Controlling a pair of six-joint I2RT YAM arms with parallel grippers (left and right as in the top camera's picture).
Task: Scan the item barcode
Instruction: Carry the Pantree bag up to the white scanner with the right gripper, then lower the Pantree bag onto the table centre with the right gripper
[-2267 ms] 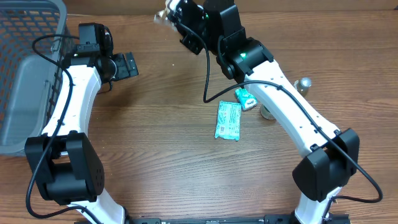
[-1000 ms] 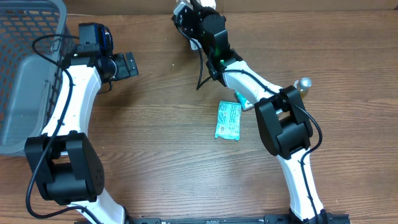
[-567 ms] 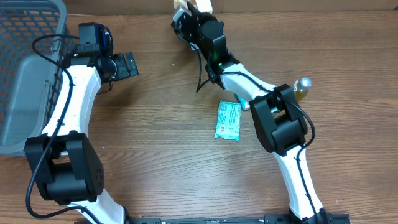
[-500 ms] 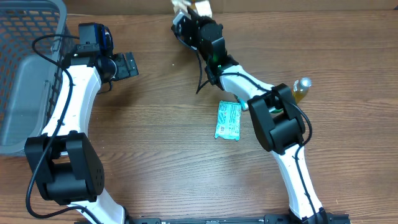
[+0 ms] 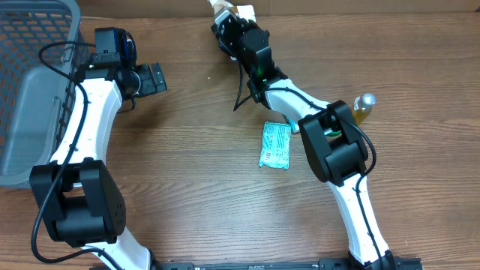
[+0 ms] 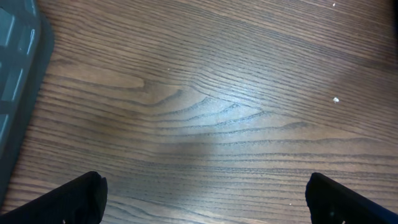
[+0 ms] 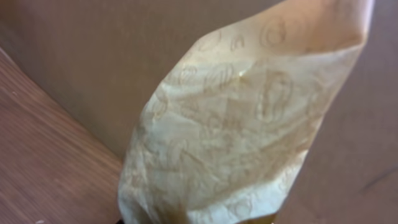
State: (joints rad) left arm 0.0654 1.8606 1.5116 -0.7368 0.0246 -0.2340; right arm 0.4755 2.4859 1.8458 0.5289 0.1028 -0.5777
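My right gripper is at the table's far edge, shut on the item, a cream crinkled packet. In the right wrist view the packet fills most of the frame and stands upright before a brown wall. It hides the fingers, and no barcode shows on the face I see. My left gripper hovers over bare wood at the left, open, nothing between its black fingertips.
A grey mesh basket stands at the far left; its rim edges the left wrist view. A teal packet lies mid-table, with a small teal item beside it. An amber bottle stands at the right.
The right arm has reached forward and down and turned its wrist, carrying the packet slightly right along the far edge. The left arm has not moved.
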